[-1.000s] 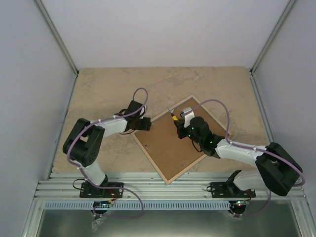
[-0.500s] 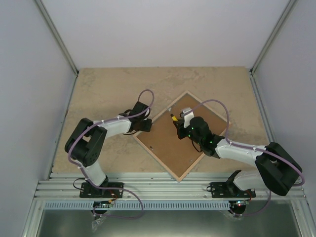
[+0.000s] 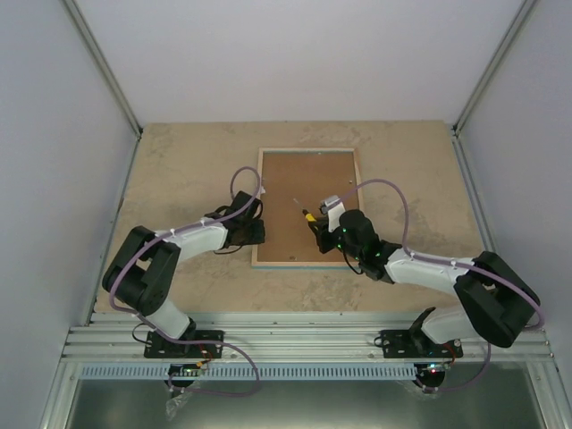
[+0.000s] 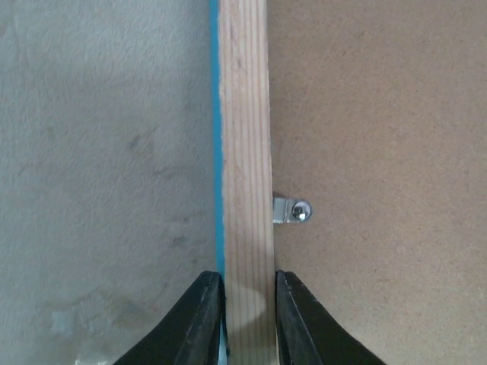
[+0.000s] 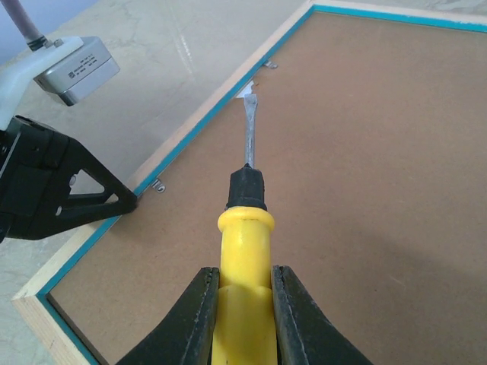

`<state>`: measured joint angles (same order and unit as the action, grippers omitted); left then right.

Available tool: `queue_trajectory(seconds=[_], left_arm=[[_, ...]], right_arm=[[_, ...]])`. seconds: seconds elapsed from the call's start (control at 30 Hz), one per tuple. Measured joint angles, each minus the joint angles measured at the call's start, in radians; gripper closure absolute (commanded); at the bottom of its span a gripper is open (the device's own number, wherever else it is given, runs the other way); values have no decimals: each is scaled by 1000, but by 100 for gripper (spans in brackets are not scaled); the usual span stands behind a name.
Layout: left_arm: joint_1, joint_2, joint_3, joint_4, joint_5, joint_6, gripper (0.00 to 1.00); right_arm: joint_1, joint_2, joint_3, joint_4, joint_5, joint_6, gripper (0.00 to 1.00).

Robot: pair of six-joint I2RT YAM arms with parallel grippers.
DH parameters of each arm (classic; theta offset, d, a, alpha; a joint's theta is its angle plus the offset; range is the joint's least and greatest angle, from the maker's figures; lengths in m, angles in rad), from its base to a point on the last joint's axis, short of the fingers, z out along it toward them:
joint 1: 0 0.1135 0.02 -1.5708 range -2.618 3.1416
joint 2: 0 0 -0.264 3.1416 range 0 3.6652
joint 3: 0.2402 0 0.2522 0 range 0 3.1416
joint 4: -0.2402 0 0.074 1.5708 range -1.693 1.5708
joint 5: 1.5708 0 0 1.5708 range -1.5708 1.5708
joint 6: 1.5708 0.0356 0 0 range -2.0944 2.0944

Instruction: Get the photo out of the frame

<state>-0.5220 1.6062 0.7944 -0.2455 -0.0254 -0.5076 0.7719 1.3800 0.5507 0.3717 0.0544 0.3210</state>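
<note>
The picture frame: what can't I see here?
- Photo: hidden in every view under the brown fibreboard backing of the turquoise wooden frame.
- Tip of the yellow screwdriver: too small in top view.
- Left hand: left wrist view's bottom edge cuts off all but finger ends.

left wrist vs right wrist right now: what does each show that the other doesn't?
Left wrist only: the left gripper seen from inside, one finger on each side of the wooden rail of the frame.

Right wrist only: the right gripper shut on a yellow-handled screwdriver, blade tip near the rail, plus a frame corner.

Both: the frame's blue-edged rail, the brown fibreboard backing, a metal retaining tab, the table.
</note>
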Motion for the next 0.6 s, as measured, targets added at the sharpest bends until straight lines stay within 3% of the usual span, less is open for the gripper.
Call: queue_trajectory(seconds=[0.3, 0.6], left_arm=[[-2, -26, -32, -7, 12, -74, 68], [-13, -49, -35, -33, 19, -96, 74]], right_arm=[[28, 91, 68, -13, -87, -21, 100], [82, 201, 141, -44, -155, -25, 100]])
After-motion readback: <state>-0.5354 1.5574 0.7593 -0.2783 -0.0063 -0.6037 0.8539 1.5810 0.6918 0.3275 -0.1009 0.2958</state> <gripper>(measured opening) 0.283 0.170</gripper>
